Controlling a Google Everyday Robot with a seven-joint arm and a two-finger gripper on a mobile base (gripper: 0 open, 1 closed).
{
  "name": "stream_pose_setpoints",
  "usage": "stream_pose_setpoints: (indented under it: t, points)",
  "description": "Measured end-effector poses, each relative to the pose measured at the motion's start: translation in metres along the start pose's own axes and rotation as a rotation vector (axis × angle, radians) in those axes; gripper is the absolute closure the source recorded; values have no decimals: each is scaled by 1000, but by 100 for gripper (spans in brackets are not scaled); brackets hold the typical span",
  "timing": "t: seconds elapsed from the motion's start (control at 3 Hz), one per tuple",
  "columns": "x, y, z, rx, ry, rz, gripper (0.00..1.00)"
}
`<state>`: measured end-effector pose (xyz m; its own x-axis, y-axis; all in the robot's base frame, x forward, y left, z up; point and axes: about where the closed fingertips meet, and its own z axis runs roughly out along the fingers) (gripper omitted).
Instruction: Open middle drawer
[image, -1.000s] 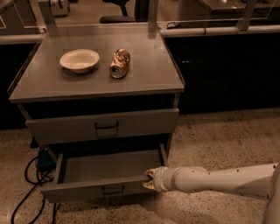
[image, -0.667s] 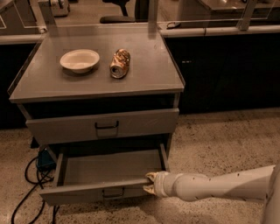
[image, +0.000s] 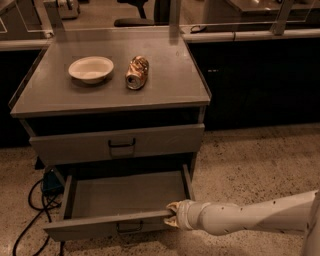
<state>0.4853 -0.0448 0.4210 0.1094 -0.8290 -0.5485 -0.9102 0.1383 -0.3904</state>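
"Since the pincer sits right at the top lip of the middle drawer, near its right corner, would you call the job done?"

"Nearly. The white arm reaches in low from the right. The pincer touches the front panel's upper edge, well to the right of the small black pull. Whether it is clamped on that lip or only resting against it, I cannot tell."

"And the drawer itself?"

"It stands well out from the cabinet, its grey inside showing, with the front panel nearest the camera. The taller top drawer above it is shut."

"So what is left?"

"Little, I judge: perhaps a last bit of travel, if the slides allow it, then drawing the pincer away. The bowl and the can, which lies on its side, are up on the table and play no part. Nor does the cable on the ground at left."
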Motion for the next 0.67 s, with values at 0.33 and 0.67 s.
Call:
stream_pose_setpoints:
  t: [0.33, 0.67]
  points:
    - [1, 22, -10, 17, 4, 15, 100]
    - [0, 63, -28, 50, 14, 40, 100]
